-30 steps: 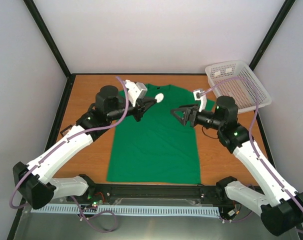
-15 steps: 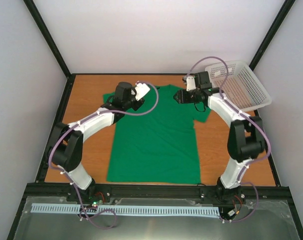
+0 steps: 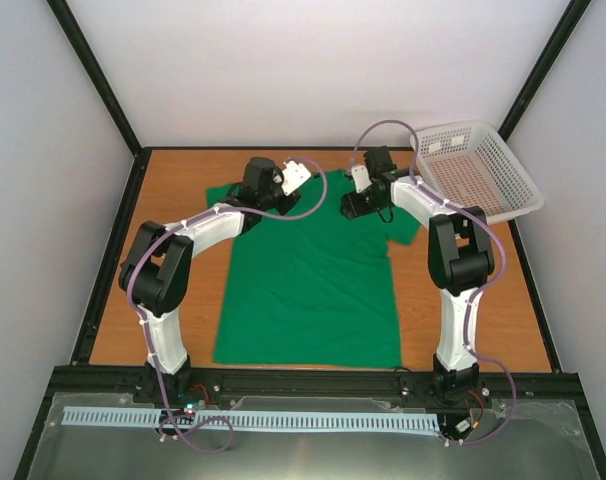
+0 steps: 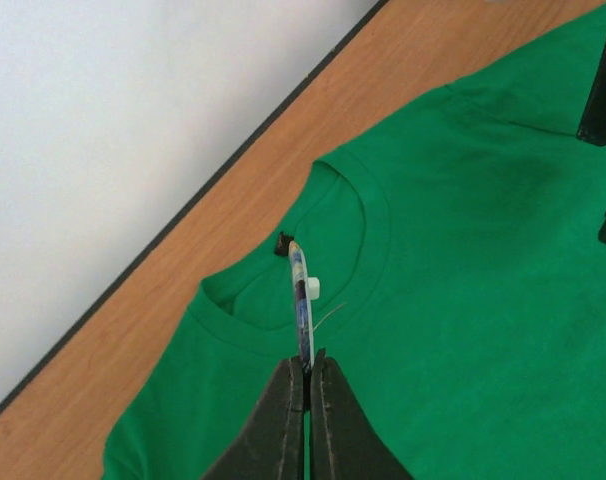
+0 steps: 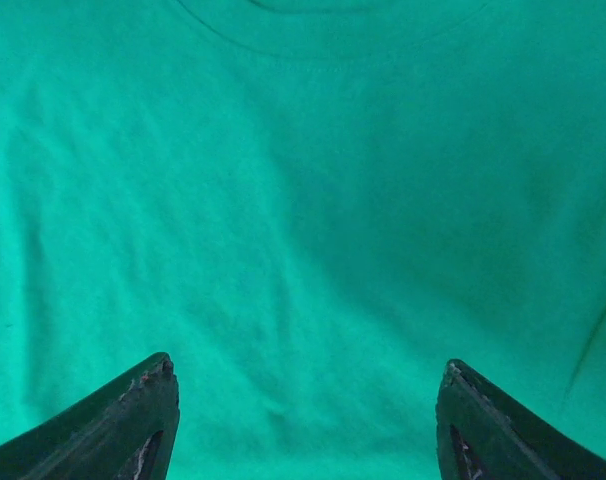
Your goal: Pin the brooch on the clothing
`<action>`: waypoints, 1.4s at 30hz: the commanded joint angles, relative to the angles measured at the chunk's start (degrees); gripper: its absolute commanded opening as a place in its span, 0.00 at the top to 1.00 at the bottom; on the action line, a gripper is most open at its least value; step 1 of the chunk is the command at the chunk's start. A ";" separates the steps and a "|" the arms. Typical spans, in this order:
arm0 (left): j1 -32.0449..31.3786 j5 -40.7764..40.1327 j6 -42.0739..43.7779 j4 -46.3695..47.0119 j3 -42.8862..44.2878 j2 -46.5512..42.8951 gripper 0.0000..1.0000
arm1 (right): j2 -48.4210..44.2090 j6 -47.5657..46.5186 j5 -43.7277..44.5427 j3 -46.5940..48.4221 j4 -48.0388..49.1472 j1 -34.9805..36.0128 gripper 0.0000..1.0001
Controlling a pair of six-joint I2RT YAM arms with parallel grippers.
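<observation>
The clothing, a bright green T-shirt (image 3: 313,290), lies flat on the wooden table with its collar (image 4: 368,205) toward the back wall. A dark label (image 4: 283,243) shows at the neck. My left gripper (image 4: 308,365) is shut on the brooch (image 4: 301,295), a thin bluish disc seen edge-on with a white clasp and wire pin on its right side, held well above the shirt. From the top, the left gripper (image 3: 287,201) hides the brooch. My right gripper (image 5: 308,372) hangs open over the green cloth, nothing between its fingers, right of the collar (image 3: 347,207).
A white plastic basket (image 3: 473,170) stands at the back right corner of the table. Black frame rails run along the table's back and sides. Bare wood (image 3: 173,210) shows to the left and right of the shirt.
Both arms have stretched toward the back and now meet near the shirt's collar. The left gripper still pinches the brooch. The right gripper came down over the upper chest.
</observation>
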 commanded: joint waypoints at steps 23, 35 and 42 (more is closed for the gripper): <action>3.38 13.83 -2.88 2.98 8.16 10.49 0.99 | 13.01 -4.82 7.83 5.66 -2.57 2.10 0.60; 4.22 23.06 7.23 2.12 17.44 19.71 0.99 | 9.49 -3.85 0.16 4.79 2.69 0.42 0.97; 4.18 29.74 10.50 -1.72 23.80 24.46 0.99 | 4.52 -1.61 -5.47 0.67 7.07 -1.39 0.97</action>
